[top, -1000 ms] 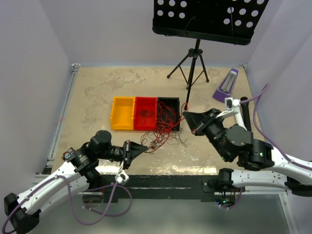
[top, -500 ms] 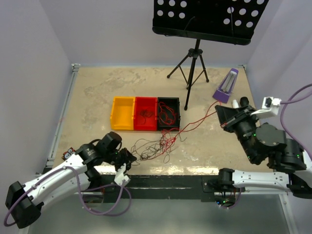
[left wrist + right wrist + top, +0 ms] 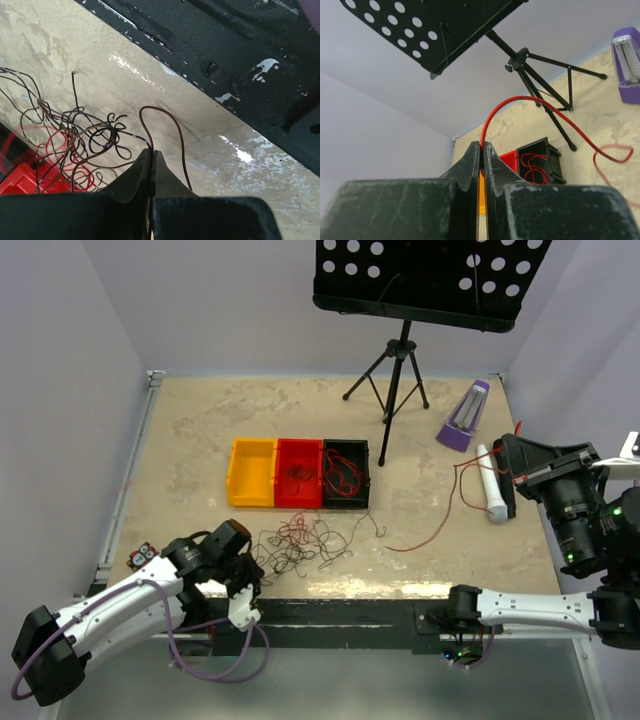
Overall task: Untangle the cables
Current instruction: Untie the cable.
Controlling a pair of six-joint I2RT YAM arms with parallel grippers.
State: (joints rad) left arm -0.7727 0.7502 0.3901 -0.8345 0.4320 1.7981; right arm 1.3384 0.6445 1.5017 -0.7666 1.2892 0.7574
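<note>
I see left pincer (image 3: 151, 156) nipping brown cable (image 3: 176, 129), right pincer (image 3: 481, 146) nipping red cable (image 3: 522, 97), per wrist views. Only top view shows tangle (image 3: 300, 543) on desk (image 3: 200, 430), lower centre, red cable trailing right.

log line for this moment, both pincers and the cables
left pincer: shut on brown cable | right pincer: shut on red cable | tangle: on table

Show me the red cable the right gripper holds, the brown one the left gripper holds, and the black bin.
red cable (image 3: 520, 97), right wrist view, top of its arc
brown cable (image 3: 152, 106), left wrist view, top of its loop
black bin (image 3: 346, 443), top view, far rim
</note>
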